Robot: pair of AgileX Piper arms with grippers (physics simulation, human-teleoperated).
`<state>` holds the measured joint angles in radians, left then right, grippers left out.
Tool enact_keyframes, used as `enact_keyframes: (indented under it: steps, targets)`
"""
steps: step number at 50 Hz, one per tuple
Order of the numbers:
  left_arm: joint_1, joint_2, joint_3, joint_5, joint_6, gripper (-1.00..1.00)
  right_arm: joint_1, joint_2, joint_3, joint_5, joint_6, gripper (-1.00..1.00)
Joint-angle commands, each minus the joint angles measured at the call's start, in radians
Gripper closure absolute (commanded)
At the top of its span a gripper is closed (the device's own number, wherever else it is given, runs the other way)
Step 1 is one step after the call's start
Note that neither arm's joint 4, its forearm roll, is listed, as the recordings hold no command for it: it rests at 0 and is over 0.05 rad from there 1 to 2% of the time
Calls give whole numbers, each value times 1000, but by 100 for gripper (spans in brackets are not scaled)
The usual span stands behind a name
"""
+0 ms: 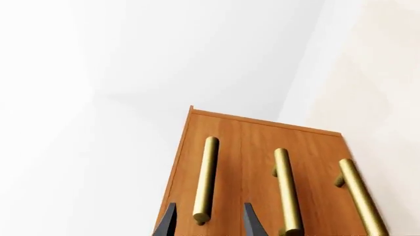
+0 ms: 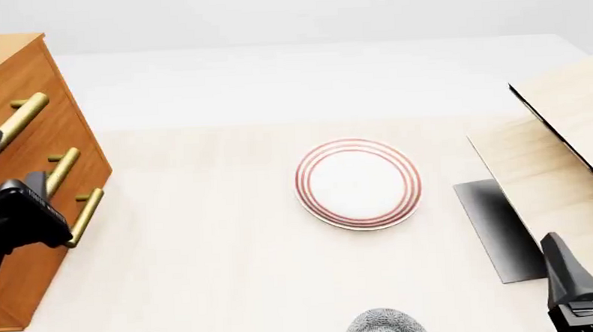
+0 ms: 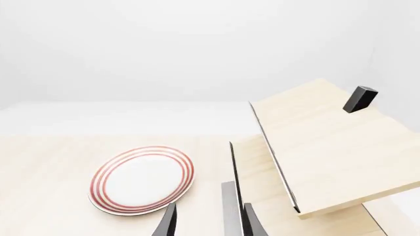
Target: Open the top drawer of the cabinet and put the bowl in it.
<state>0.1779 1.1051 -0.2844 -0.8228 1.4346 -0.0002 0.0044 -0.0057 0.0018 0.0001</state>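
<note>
Straddling the brass bar handle [image 1: 206,179] of the top drawer [image 1: 217,147] without touching it, the left gripper [image 1: 210,221] has its fingers spread and grips nothing. The cabinet [image 2: 29,117] stands at the table's [image 2: 210,252] left edge, all drawers closed. The right gripper [image 3: 208,221] is parted and empty, beside a pale wooden structure [image 3: 328,142]. The bowl [image 2: 387,327] sits at the near edge, below the red-ringed plate [image 2: 359,183].

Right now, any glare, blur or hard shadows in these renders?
Front view: sharp, flat lighting; the pale structure casts one dark patch on the table; the bowl is cropped. Left wrist view: soft highlights on the handles, background washed out white. Right wrist view: crisp, no glare on the plate.
</note>
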Motion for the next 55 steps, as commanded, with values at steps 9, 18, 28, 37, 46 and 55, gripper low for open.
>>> enact_keyframes:
  steps: [9,18,28,37,46,55]
  targets:
    - [52,58,-40,-11,-13,-100,0,-1,1,0,0,-100]
    - [66,99,-73,-17,-21,-100,0,-1,1,0,0,-100]
    - [86,149,-115,-24,-33,-100,0,-1,1,0,0,-100]
    - [100,177,-134,-28,-40,-100,0,-1,1,0,0,-100]
    - [116,214,-155,-39,-46,-100,0,-1,1,0,0,-100]
    - [100,224,-145,-60,-41,100,0,-1,1,0,0,-100]
